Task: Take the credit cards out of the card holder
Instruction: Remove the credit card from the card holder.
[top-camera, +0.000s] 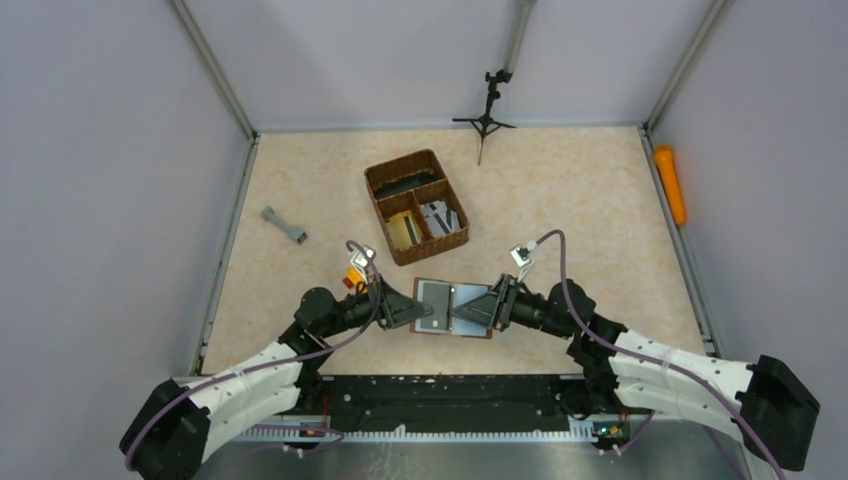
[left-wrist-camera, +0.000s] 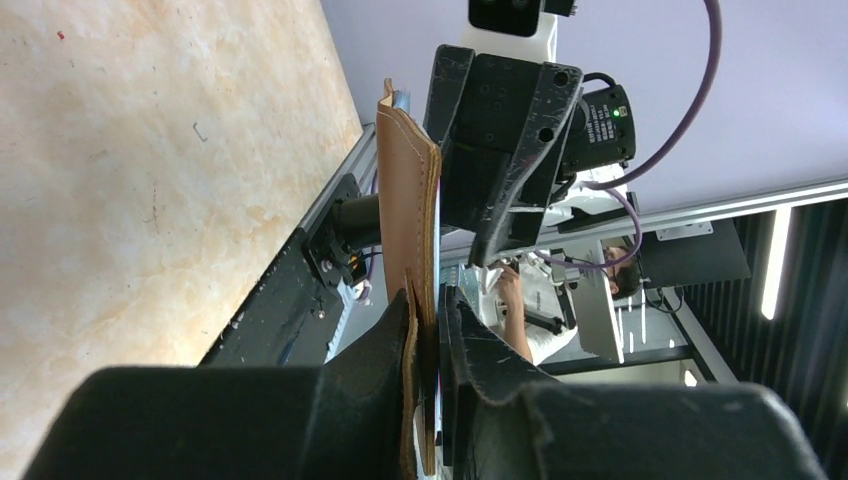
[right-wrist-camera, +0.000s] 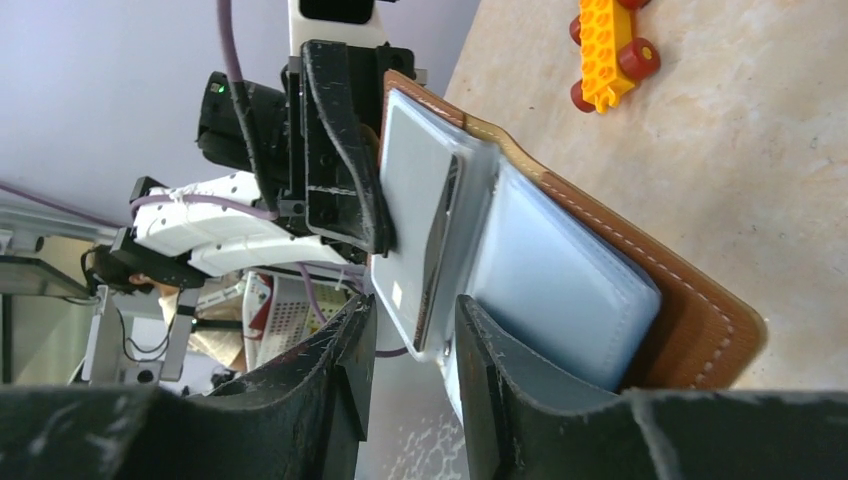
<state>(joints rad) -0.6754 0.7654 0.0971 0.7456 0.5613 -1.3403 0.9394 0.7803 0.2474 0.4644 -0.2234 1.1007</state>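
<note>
The card holder (top-camera: 478, 330), a brown leather wallet, is held open well above the table between both arms, its grey-silver inside facing up. My left gripper (left-wrist-camera: 432, 340) is shut on the card holder's (left-wrist-camera: 405, 190) left edge, leather pinched between its fingers. My right gripper (right-wrist-camera: 415, 320) stands open, its fingers either side of the lower corner of a grey-silver credit card (right-wrist-camera: 415, 200) that sticks up from the holder's pockets (right-wrist-camera: 560, 280). A gap shows between that card and the left finger. In the top view the right gripper (top-camera: 462, 312) sits over the holder's middle.
A brown woven basket (top-camera: 402, 162) with compartments stands behind the holder. A yellow toy with red wheels (right-wrist-camera: 610, 45) lies close by on the table. A grey dumbbell-shaped piece (top-camera: 284, 226) lies at left, an orange object (top-camera: 670, 183) along the right wall, a small tripod (top-camera: 486, 115) at the back.
</note>
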